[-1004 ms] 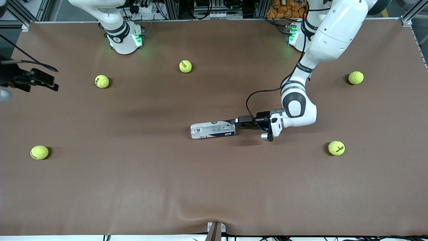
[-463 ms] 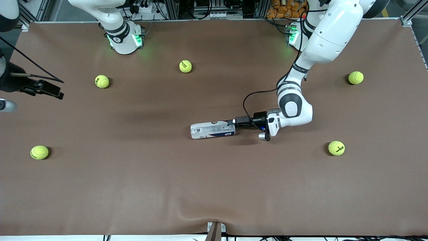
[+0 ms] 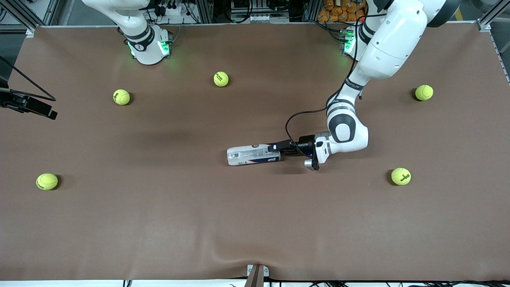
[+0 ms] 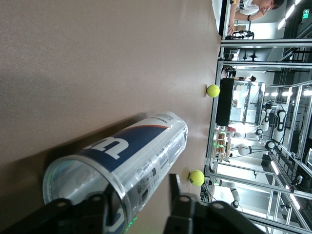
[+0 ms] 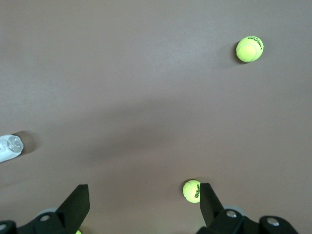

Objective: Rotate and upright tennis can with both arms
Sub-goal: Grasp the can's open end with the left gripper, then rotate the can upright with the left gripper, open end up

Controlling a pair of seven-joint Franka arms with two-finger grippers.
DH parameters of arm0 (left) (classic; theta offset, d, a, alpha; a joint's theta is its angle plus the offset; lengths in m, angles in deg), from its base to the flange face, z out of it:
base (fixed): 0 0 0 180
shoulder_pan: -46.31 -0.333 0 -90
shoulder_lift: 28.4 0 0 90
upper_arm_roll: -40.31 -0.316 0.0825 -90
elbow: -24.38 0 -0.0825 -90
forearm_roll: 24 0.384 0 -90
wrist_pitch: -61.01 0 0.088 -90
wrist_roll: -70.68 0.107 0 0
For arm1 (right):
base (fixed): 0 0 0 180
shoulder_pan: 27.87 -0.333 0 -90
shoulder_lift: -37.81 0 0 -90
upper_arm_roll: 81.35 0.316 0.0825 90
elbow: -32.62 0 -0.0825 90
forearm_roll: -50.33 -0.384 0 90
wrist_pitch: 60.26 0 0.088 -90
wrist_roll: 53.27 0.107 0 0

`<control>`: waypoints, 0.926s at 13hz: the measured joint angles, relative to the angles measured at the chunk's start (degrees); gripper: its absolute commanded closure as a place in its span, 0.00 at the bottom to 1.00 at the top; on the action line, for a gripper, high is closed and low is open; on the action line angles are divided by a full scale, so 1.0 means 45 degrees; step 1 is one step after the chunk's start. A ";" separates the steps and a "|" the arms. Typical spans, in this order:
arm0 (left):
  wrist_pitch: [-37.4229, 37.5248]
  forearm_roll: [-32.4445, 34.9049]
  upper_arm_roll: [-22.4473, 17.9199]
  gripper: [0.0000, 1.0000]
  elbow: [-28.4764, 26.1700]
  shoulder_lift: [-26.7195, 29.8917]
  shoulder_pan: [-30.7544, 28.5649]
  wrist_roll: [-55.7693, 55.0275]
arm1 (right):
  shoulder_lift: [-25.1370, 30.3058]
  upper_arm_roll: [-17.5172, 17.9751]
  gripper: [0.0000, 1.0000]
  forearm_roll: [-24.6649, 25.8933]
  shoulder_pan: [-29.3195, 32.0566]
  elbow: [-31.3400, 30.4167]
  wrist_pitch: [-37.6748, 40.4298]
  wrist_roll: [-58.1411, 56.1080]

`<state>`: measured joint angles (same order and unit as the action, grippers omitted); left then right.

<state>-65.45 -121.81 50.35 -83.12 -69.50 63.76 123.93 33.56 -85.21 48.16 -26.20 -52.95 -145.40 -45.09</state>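
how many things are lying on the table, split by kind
Yellow-green tennis balls: 5
Clear plastic tennis can with white, navy and red label, lying on its side: 1
Total: 6

Even, fairly bright overhead light covers the brown table (image 3: 159, 223), and soft shadows sit beside each tennis ball (image 3: 47, 181). Green glow spills from the arm bases (image 3: 149, 48). In the left wrist view, the tennis can (image 4: 122, 163) shows pale sheen, its near end blurred.
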 measured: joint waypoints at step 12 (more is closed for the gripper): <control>-0.2120 0.5371 0.0017 1.00 0.2982 0.0438 0.1422 -0.7241 | 0.0000 -0.0082 0.00 0.0009 0.0165 0.0156 0.0000 0.0002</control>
<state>-74.99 -97.64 50.42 -69.70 -67.52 70.16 91.34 33.56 -85.58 48.20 -25.46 -52.25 -145.39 -45.08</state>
